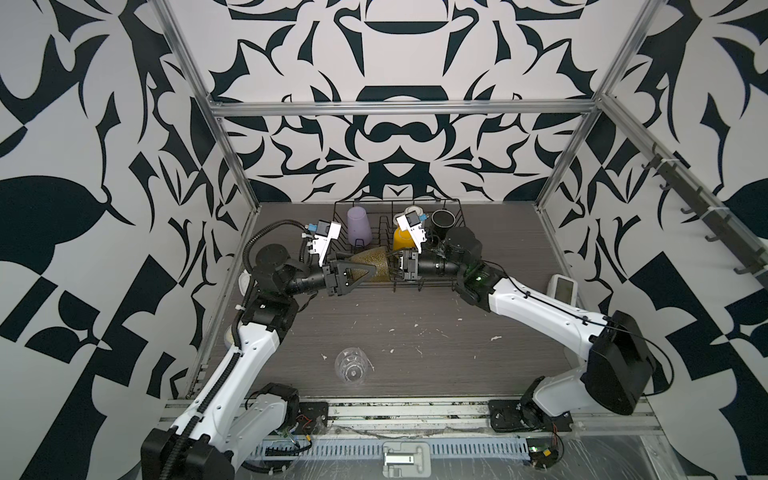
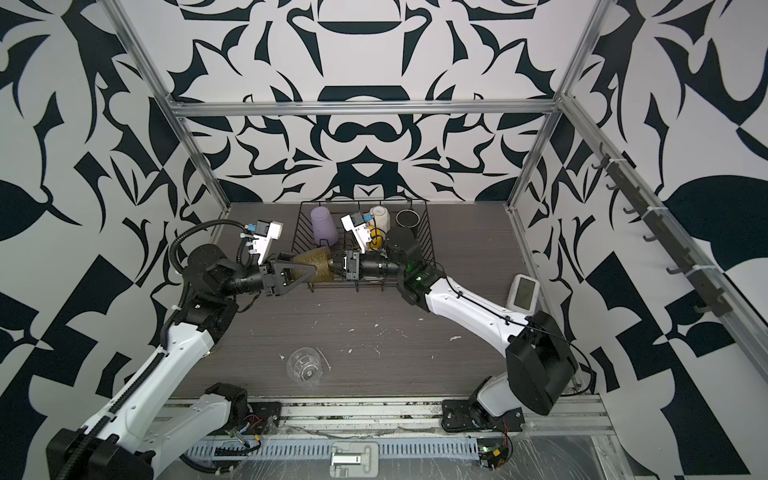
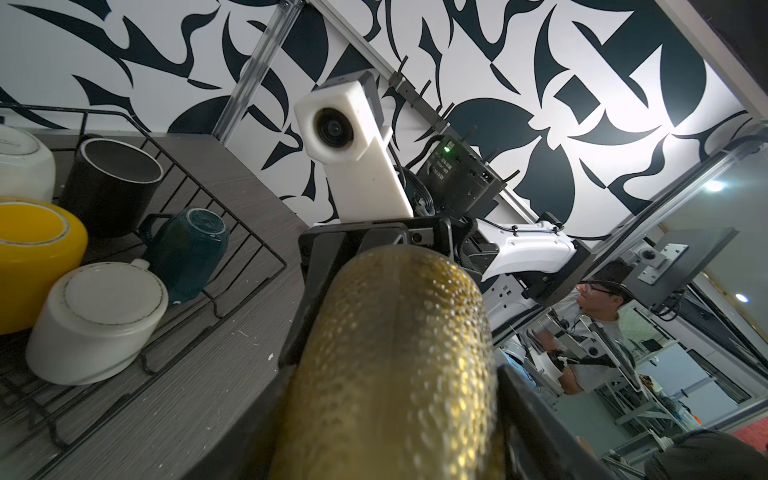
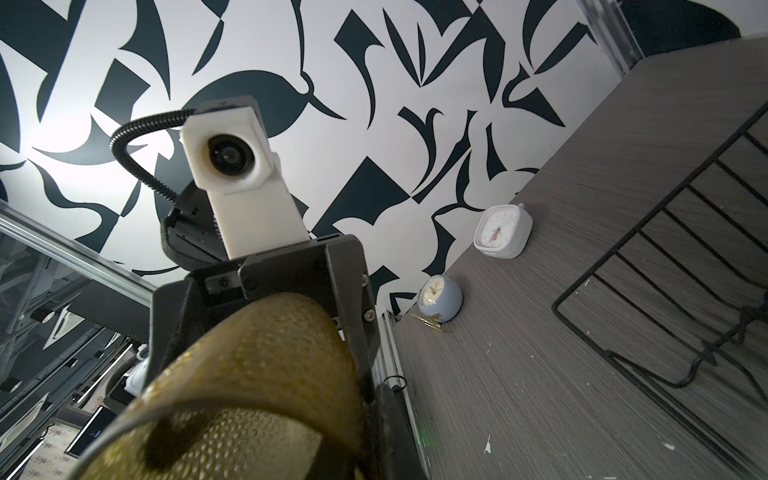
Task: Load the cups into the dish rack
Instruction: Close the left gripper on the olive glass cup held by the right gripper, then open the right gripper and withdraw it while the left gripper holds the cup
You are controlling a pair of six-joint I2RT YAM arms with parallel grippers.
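Currently your wood-grain table [image 1: 415,365] fills the floor of the cell, and your two arms come in from 6 o'clock and meet toward 12. At the table's 12 o'clock sits the dish rack [image 1: 379,230], all black wire. At the rack's 7 o'clock corner the amber glass [image 1: 374,255] lies level between the two grippers, narrow end pointing to 9 o'clock and mouth to 3. Your left gripper [image 1: 372,268] has its jaws closed around the body of that glass, one finger on each side. Your right gripper [image 1: 395,266] meets the glass at its mouth. Its jaws stand close together, and you cannot tell whether they pinch the wall or sit just off it. Inside the rack the lilac tumbler [image 1: 359,226] stands mouth down at 10 o'clock, the yellow mug [image 1: 401,241] sits near the middle, and the black mug [image 1: 441,220] stands mouth up at 1 o'clock. From the left wrist view you see the teal mug [image 3: 187,245] tipped over with its base showing, just beside the black mug. A white mug [image 3: 99,324] is mouth down just beside the yellow one, and a second white mug [image 3: 20,166] sits farther back. The clear glass [image 1: 352,365] is alone on the table at 7 o'clock, well apart from the rack. At the table's 9 o'clock edge, in the right wrist view, stand a square white clock [image 4: 503,232] and a round blue clock [image 4: 440,299], near each other.
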